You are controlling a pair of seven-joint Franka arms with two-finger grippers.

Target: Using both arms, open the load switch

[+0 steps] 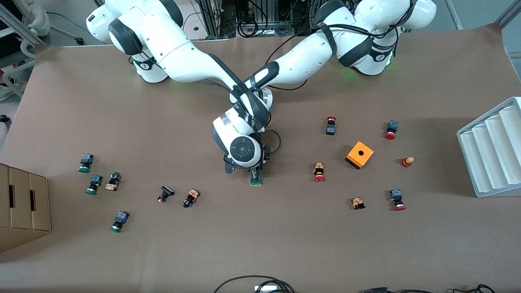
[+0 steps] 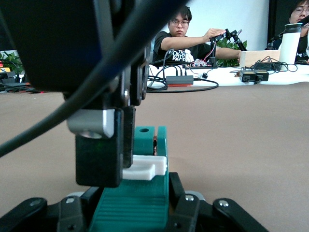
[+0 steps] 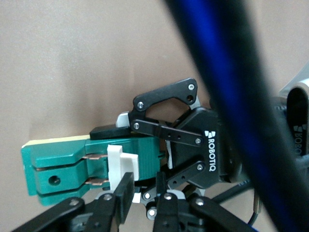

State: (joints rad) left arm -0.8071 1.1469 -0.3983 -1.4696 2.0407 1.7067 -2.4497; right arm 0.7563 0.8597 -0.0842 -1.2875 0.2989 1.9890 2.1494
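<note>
Load switch [image 3: 77, 166] lies mid-table, left gripper [image 3: 145, 159] clamped on its green body, right gripper [image 2: 113, 154] part open beside the white block [image 3: 120, 166]: hold established, opening pull already done.

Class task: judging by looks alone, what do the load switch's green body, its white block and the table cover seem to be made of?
Load switch green body: likely moulded plastic, matte, with ribbed moulding and crisp edges. White block: probably plastic too, smooth, opaque, slightly glossy. Table cover: looks like brown paper or thin matte sheet, with a flat, dull surface; the material is uncertain.
</note>
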